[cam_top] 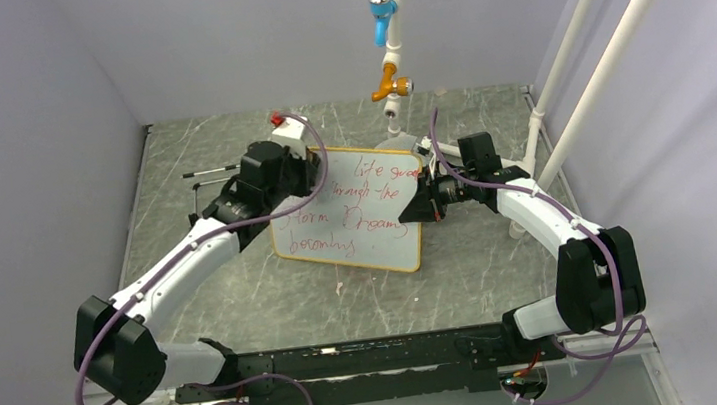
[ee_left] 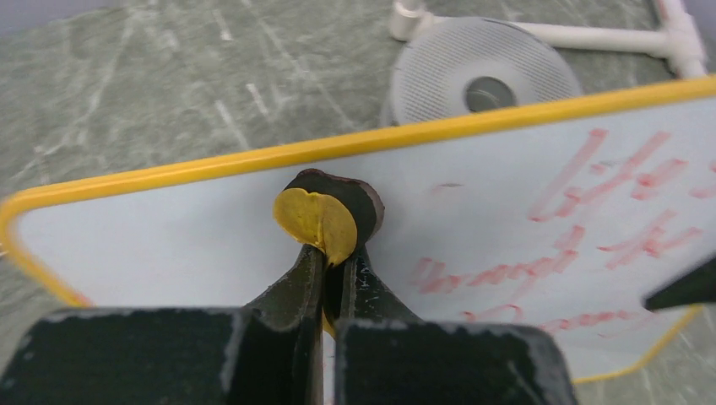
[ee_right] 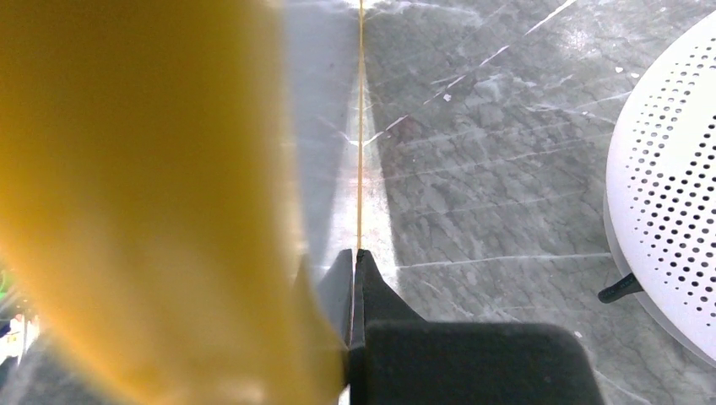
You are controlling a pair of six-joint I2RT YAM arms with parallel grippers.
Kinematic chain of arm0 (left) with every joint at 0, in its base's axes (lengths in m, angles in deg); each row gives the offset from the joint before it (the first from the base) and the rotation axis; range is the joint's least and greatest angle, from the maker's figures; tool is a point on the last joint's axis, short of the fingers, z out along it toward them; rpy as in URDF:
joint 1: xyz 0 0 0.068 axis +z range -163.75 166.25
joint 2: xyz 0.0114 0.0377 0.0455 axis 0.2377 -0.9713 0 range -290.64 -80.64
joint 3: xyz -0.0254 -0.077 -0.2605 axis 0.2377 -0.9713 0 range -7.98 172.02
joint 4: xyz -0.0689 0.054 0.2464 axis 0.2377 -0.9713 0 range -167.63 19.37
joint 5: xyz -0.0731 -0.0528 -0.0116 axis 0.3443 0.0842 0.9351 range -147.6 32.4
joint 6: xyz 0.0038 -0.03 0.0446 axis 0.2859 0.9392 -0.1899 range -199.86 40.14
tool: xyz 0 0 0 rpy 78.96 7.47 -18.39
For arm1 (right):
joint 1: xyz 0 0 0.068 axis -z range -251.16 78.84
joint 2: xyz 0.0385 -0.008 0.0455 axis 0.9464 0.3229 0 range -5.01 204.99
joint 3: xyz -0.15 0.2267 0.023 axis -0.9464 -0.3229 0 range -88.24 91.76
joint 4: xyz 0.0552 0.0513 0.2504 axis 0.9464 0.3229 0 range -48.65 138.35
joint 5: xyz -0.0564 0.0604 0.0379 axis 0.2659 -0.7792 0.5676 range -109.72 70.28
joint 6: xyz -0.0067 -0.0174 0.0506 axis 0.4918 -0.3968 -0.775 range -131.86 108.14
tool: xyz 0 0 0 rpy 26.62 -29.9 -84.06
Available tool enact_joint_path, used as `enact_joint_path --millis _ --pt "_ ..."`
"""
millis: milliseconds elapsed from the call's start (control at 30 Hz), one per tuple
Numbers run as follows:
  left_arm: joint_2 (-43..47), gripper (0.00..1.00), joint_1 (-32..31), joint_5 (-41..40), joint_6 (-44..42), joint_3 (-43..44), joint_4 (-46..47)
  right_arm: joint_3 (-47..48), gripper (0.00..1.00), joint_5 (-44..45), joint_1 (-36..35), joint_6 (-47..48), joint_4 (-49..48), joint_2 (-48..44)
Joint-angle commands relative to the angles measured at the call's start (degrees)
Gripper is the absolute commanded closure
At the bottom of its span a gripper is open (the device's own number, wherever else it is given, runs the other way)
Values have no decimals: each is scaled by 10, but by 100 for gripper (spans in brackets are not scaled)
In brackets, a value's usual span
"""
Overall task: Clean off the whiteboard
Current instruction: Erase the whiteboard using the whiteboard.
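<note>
We find 2 grippers at the whiteboard (cam_top: 357, 228), which is held up above the middle of the table (cam_top: 244, 300), red handwriting across it.
The left gripper (ee_left: 332, 253) is clamped on a small round yellow-and-black eraser pad (ee_left: 317, 221) set against the board's unwritten left part. The right gripper (ee_right: 355, 257) pinches the board's thin right edge. A perforated white disc (ee_left: 481, 80) sits just beyond the far edge.

Beyond the whiteboard (cam_top: 379, 246) — a perforated disc (ee_left: 439, 76) and white pipes (ee_left: 591, 35) crowd the surface (cam_top: 365, 297); nearer side open.
</note>
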Motion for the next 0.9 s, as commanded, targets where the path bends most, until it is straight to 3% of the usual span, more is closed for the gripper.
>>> enact_joint_path --millis 0,133,267,400,633,867 --pt "-9 100 -71 24 13 28 31 18 100 5 -9 46 17 -10" --pt "-37 100 -115 20 19 60 40 18 100 4 -9 46 17 -9" --pt "-56 100 -117 -13 6 89 21 18 100 4 -9 47 18 -11" --pt "-47 100 -69 -41 -5 93 -3 19 100 3 -9 48 20 -13" --pt "-1 100 35 -11 7 29 4 20 100 3 -9 48 20 -14" --pt "4 100 30 36 22 40 12 19 100 6 -9 47 18 -14"
